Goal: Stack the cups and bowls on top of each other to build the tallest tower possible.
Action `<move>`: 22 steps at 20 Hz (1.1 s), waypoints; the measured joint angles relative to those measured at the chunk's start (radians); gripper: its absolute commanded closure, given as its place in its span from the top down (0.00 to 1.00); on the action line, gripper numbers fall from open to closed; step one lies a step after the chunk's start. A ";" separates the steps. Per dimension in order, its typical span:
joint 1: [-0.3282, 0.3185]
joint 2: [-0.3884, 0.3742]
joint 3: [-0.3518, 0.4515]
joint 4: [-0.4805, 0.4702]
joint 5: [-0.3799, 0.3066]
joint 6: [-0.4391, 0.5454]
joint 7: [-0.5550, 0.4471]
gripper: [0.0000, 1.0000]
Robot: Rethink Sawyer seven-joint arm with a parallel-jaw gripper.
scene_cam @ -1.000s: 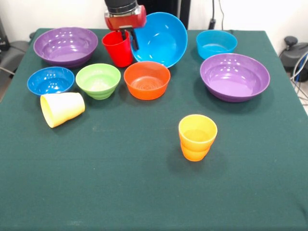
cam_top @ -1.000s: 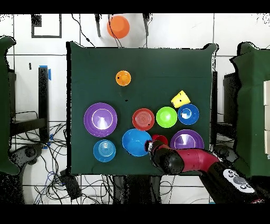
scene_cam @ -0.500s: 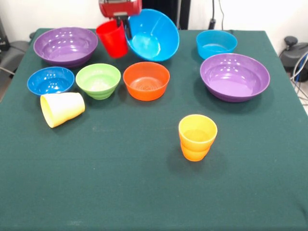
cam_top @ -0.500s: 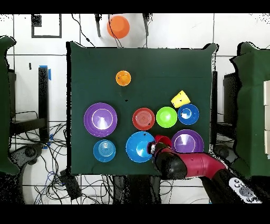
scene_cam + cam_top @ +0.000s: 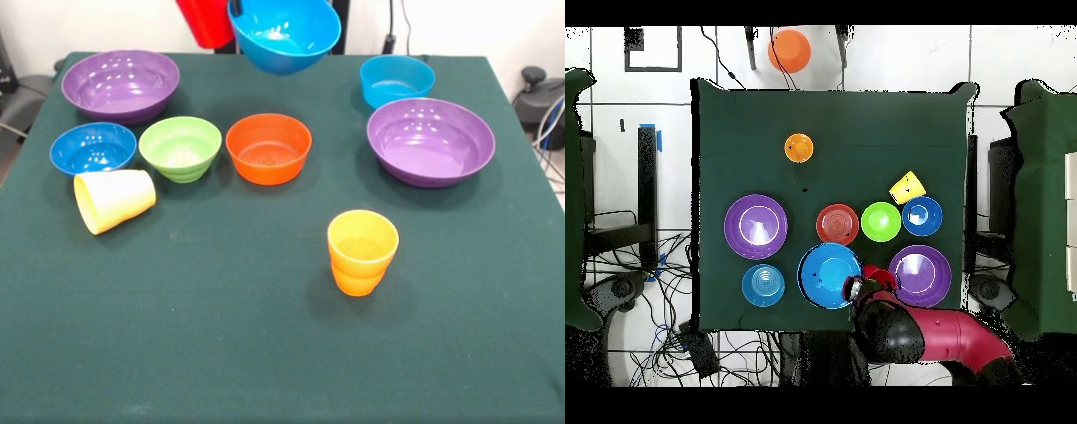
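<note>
The red cup (image 5: 205, 22) and the large blue bowl (image 5: 284, 34) hang side by side in the air above the table's far edge. My gripper (image 5: 856, 288) is shut on their touching rims; in the front view only a dark sliver of it shows between them at the top edge. On the cloth stand two purple bowls (image 5: 120, 84) (image 5: 430, 140), a cyan bowl (image 5: 396, 79), a dark blue bowl (image 5: 93, 147), a green bowl (image 5: 180, 147) and an orange bowl (image 5: 268, 147). The yellow cup (image 5: 113, 200) lies on its side. Alone, nearer the front, the orange cup (image 5: 362, 251) stands upright.
The green tablecloth (image 5: 221, 336) covers the whole table. An orange round object (image 5: 789, 49) sits on the floor beyond the table's edge in the overhead view. Cables lie around the table.
The gripper has risen with the red cup and the large blue bowl, from the table surface to the top edge of the front view. The bowl now hangs more level. Nothing else moved.
</note>
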 measured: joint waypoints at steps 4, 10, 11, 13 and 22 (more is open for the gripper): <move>0.019 -0.033 0.005 -0.006 0.027 0.034 0.000 0.00; 0.050 -0.018 0.005 -0.045 0.027 0.069 0.000 0.00; 0.057 -0.012 0.005 -0.056 0.027 0.070 0.000 0.00; 0.064 -0.003 0.005 -0.070 0.027 0.070 0.000 0.00; 0.069 0.003 0.006 -0.086 0.027 0.070 0.000 0.00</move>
